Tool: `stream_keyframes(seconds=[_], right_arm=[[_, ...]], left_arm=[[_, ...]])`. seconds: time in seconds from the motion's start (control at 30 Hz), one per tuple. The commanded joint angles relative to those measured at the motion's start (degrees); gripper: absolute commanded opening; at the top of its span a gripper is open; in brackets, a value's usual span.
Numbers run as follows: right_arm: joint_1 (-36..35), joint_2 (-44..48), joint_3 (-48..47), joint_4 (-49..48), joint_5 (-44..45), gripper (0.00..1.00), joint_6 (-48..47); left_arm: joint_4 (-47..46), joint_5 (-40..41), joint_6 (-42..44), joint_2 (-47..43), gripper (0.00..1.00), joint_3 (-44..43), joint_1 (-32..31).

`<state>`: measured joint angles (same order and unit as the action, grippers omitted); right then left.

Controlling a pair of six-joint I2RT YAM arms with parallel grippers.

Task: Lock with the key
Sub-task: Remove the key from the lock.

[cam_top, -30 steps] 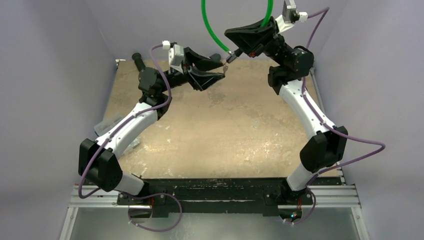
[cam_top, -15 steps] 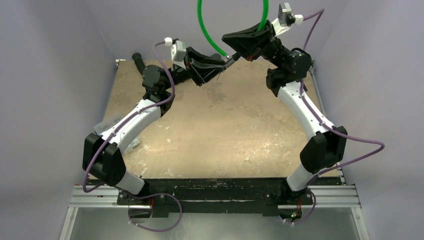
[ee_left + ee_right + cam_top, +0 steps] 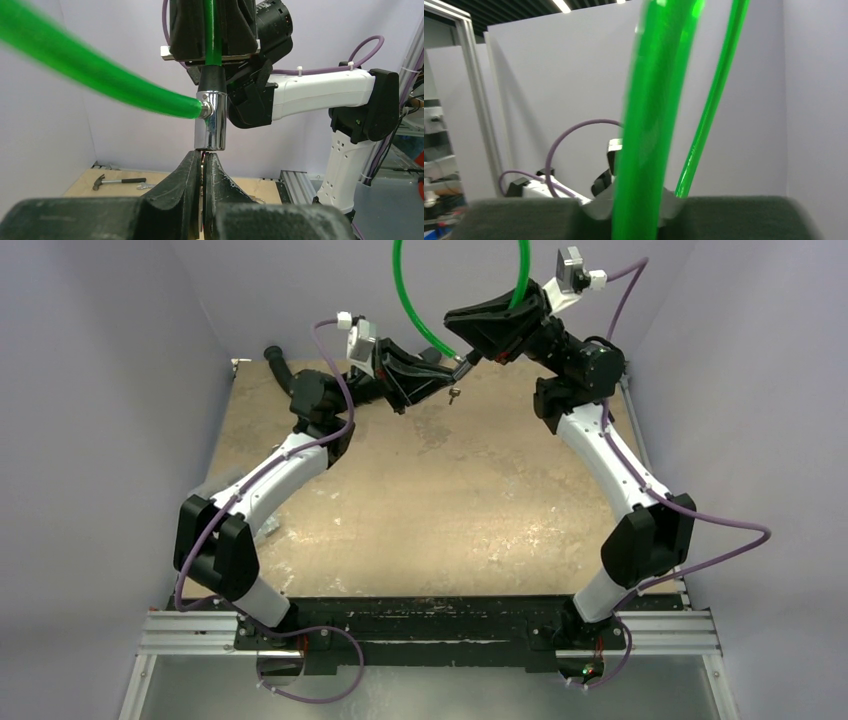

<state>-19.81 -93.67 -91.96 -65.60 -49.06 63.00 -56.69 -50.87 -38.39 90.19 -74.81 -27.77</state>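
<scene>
Key [image 3: 202, 158]: barely shows. Just a thin sliver pinched betw. the L gripper's [image 3: 202, 165] fingertips, pointing up, its top right at the bottom end of the lock [image 3: 210, 120]. Can't tell if it's actually in the keyhole.

Lock = short chrome cylinder, upright, in mid-air above the far edge of the table [image 3: 450, 500], approx. halfway along it, resting on nothing. Green cable [image 3: 100, 70] enters it from the side and again from the top thru a black collar; the loop runs up past the top edge of the overhead view.

R gripper [image 3: 470, 350] comes in from above, clenched on that cable just above the collar. Its wrist cam shows the green tube running up betw. its fingers. L gripper clenched too, jaws almost touching, only the sliver betw. them. Both arms reach to the far edge, tips meeting there.

Overhead: small metal bit [image 3: 453, 393] hangs just below the tips, too small to tell what it is. Hammer [image 3: 117, 181] lies flat on the table twd. the far-right corner, well apart from the lock.
</scene>
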Motion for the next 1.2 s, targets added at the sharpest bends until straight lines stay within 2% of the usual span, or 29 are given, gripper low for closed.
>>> stream_keyframes(seconds=[0.0,0.1,0.17,0.33,0.4,0.43,0.53,0.57,0.63,0.7,0.8,0.83,0.93,0.97,1.03,1.07,1.13,1.17], right_arm=[[-0.3,3.0,0.7,-0.6,1.2,0.35,-2.2],[-0.3,3.5,2.5,0.8,0.8,0.51,-3.1],[-0.3,3.7,3.4,1.7,0.6,0.53,-3.5],[-0.3,3.8,5.3,2.5,-1.1,0.5,-3.6],[-0.2,3.8,5.6,2.8,-1.3,0.44,-3.5],[-0.2,3.8,5.7,2.9,-1.3,0.37,-3.6],[-0.2,3.5,5.3,2.4,-1.8,0.05,-4.2],[-0.2,3.5,5.1,2.4,-1.8,0.0,-4.3],[-0.2,3.3,4.7,2.2,-1.9,0.0,-4.5],[-0.2,3.1,4.3,1.7,-2.4,0.0,-3.9],[-0.2,2.7,3.6,-0.3,-3.2,0.0,-3.0],[-0.1,2.6,3.4,-0.6,-3.3,0.0,-2.8],[-0.1,2.6,3.4,-0.9,-3.1,0.0,-2.5],[0.1,2.7,3.5,-0.6,-2.8,0.0,-2.5],[0.4,2.9,3.9,0.9,-1.7,0.0,-2.7],[0.7,3.0,4.1,2.5,-1.0,0.0,-2.9],[1.2,3.4,4.5,5.8,1.6,0.0,-3.4],[1.4,3.6,4.6,8.0,2.9,0.0,-4.0]], left_arm=[[3.1,3.1,6.8,-4.5,0.0,-0.6,-0.4],[6.5,8.4,10.9,-6.7,0.0,0.6,-0.2],[7.7,11.2,13.3,-7.7,0.0,1.3,-0.2],[10.8,14.6,19.0,-9.3,0.0,2.1,-0.3],[12.4,15.5,21.7,-9.8,0.0,2.3,-0.5],[13.7,15.7,23.4,-10.1,0.0,2.3,-0.8],[14.8,13.8,24.1,-10.0,0.0,2.0,-1.0],[15.3,11.7,21.9,-9.0,0.0,1.1,-0.9],[15.2,7.8,15.8,-7.1,0.0,-1.0,-0.4],[10.8,4.4,5.0,-4.5,0.0,-2.1,0.7],[-3.2,0.8,-15.0,0.5,0.0,-3.3,1.9],[-3.7,0.6,-19.7,1.8,0.0,-4.1,2.0],[-1.6,3.0,-23.9,2.1,0.0,-3.2,1.8],[-0.1,3.9,-24.0,1.5,0.07,-2.7,1.9],[2.9,5.8,-24.4,0.5,0.31,-1.7,3.0],[3.8,6.2,-24.2,0.0,0.44,-1.4,3.8],[4.3,6.5,-21.5,-1.3,0.81,-0.6,5.5],[5.4,7.6,-18.7,-2.4,0.88,0.1,6.6]])
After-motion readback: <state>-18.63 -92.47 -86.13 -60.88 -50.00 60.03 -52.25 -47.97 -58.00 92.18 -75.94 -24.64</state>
